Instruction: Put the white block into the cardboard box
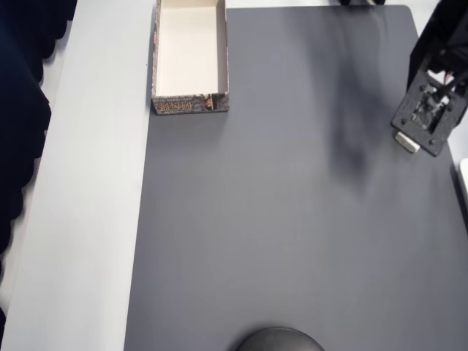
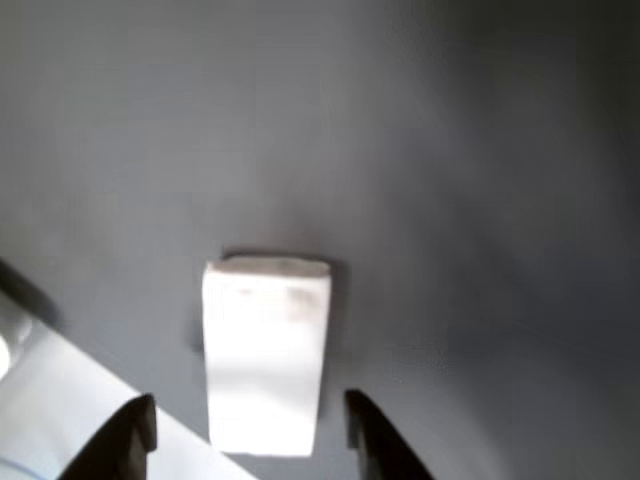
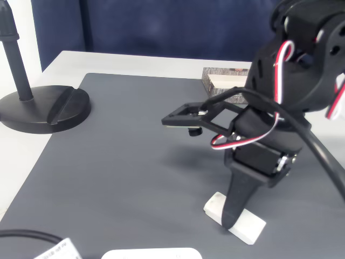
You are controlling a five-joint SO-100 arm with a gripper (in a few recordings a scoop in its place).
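A small white block (image 2: 265,352) lay flat on a dark grey mat (image 1: 292,219), near the mat's right edge in the overhead view. The black gripper (image 2: 248,425) hung directly above it with its jaws spread apart, empty, 1 dark fingertip on either side of the block's near end in the wrist view. In the fixed view, 1 finger (image 3: 237,199) reached down to the block's top or side; whether it touched could not be told.

The cardboard box (image 1: 190,55) stood well apart, at the mat's upper left in the overhead view, open side up, its cream interior holding nothing visible.

The block appeared rigid, smooth and plain, with rounded corners, and it was probably light. Its smooth faces might slip under a weak pinch. The 2 long sides seemed the best place to take hold, near the middle of its length, so that it would not swing or tip. The jaws already straddled the narrow width.

A black round stand base (image 3: 38,108) sat at the mat's far left in the fixed view.
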